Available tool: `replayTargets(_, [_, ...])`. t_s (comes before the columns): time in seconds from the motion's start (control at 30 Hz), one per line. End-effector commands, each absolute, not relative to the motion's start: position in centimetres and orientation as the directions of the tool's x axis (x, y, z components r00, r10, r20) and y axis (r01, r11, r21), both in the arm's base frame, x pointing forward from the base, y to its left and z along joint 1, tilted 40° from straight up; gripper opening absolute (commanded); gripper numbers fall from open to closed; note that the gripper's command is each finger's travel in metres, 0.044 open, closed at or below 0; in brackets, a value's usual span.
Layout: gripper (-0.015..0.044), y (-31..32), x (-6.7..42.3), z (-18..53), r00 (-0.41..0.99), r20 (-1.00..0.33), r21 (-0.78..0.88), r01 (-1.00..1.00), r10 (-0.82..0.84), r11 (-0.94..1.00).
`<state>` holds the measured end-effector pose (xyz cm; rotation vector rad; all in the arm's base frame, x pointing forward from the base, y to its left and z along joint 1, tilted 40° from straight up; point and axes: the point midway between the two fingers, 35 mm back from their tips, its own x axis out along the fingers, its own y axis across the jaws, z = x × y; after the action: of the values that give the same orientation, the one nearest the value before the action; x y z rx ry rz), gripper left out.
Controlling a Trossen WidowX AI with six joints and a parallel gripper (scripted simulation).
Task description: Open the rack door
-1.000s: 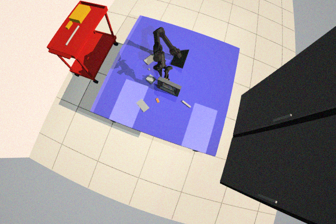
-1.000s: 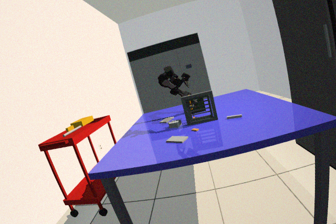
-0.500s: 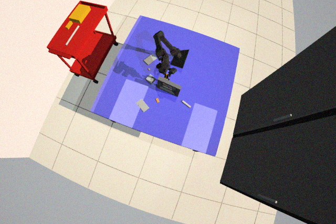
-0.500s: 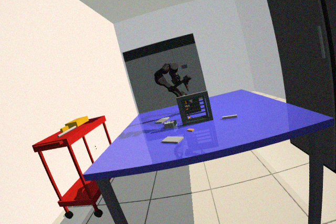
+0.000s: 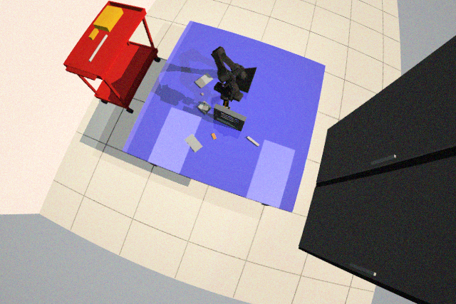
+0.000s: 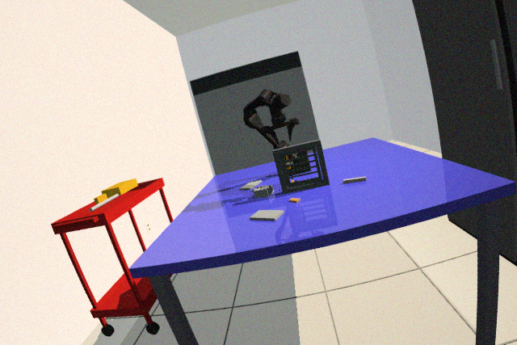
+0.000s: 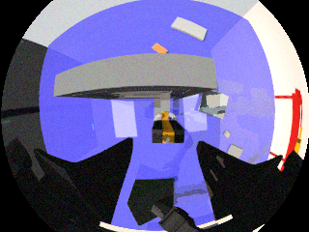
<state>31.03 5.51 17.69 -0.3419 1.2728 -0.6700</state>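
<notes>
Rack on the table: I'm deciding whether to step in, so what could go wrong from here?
The gripper is open and lined up roughly over the handle, so a sideways error could make one finger land on it.
A low approach might bump the rack's top, close beside the handle.
The grey block sits near the rack and could be nudged by the arm or the swinging door.

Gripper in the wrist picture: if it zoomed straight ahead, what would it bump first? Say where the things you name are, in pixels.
Probably the black-and-orange door handle (image 5: 226, 103) (image 6: 287, 157) (image 7: 168, 130), though how far away it is isn't clear.
</notes>
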Motion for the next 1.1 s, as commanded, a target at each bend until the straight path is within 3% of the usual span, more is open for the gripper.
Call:
replayTargets(0.0, [0.0289,5.4,31.0,17.9,0.132,-0.749,-0.603,0.271,-0.650,0.750])
replayTargets(1.07, [0.0289,2.1,31.3,14.1,-0.014,-0.766,-0.630,0.217,-0.642,0.746])
